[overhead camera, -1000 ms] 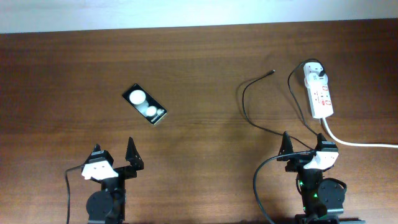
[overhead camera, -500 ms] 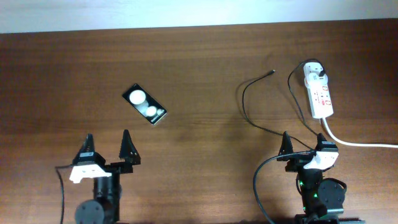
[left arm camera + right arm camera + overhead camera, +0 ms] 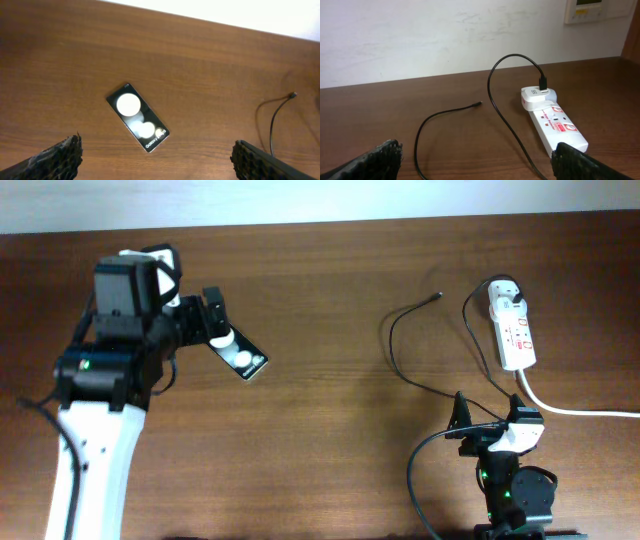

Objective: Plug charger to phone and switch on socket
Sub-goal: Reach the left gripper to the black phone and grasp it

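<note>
Where the counter (image 3: 320, 270) lies nearest the robot, the right tool (image 3: 490, 420) sits low over its base. Its two fingers are spread wide, with nothing between them. It is one of two tools; there is one charger, one phone and one socket.

The charger (image 3: 392, 345) is a single thin black cable. From the adapter (image 3: 505, 295) it runs toward the near side as far as the right tool, turns there, and heads back leftward and away in a broad curve. Its tip (image 3: 438, 295) lies free on the wood, pointing far and to the right, well apart from the phone.

The socket (image 3: 515, 335) lies on the right half, its long axis running near to far. The adapter occupies its far end. One thick white cord (image 3: 570, 408) leaves its near end and curves off the right edge. Two red marks show on its top face in the right wrist view.

On the left half the phone (image 3: 248, 362) lies flat, its long axis diagonal from far-left to near-right. It bears two white round spots, and the lettered end is the near-right one. The left tool (image 3: 190, 288) is stretched out above it, fingers wide apart and empty. In the overhead view one finger covers the phone's far-left end. The left wrist view shows the whole phone clear of both fingers. The tool does not touch it.
</note>
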Controlling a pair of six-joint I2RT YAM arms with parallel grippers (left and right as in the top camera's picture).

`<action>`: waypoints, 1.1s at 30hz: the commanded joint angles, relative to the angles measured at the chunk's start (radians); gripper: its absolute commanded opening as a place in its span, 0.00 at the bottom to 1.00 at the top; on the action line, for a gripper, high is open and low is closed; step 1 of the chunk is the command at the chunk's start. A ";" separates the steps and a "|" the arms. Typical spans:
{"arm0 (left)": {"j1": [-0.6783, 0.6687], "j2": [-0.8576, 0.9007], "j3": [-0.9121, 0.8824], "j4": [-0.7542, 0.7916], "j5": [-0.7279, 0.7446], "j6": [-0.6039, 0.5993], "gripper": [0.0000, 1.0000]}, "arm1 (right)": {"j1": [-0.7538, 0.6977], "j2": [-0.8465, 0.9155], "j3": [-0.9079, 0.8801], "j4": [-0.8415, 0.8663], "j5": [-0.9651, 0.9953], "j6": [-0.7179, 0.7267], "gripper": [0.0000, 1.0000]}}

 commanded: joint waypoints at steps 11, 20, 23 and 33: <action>0.000 0.526 0.505 -0.243 -0.149 -0.373 0.99 | 0.006 -0.008 -0.006 -0.005 0.012 -0.004 0.98; 0.001 0.872 0.504 -0.329 0.040 -0.417 0.99 | 0.006 -0.008 -0.006 -0.005 0.012 -0.004 0.99; 0.001 0.904 0.504 -0.331 0.040 -0.418 0.99 | 0.006 -0.008 -0.006 -0.005 0.012 -0.004 0.98; 0.029 1.019 0.502 -0.334 0.022 -0.492 0.99 | 0.006 -0.008 -0.006 -0.005 0.012 -0.004 0.98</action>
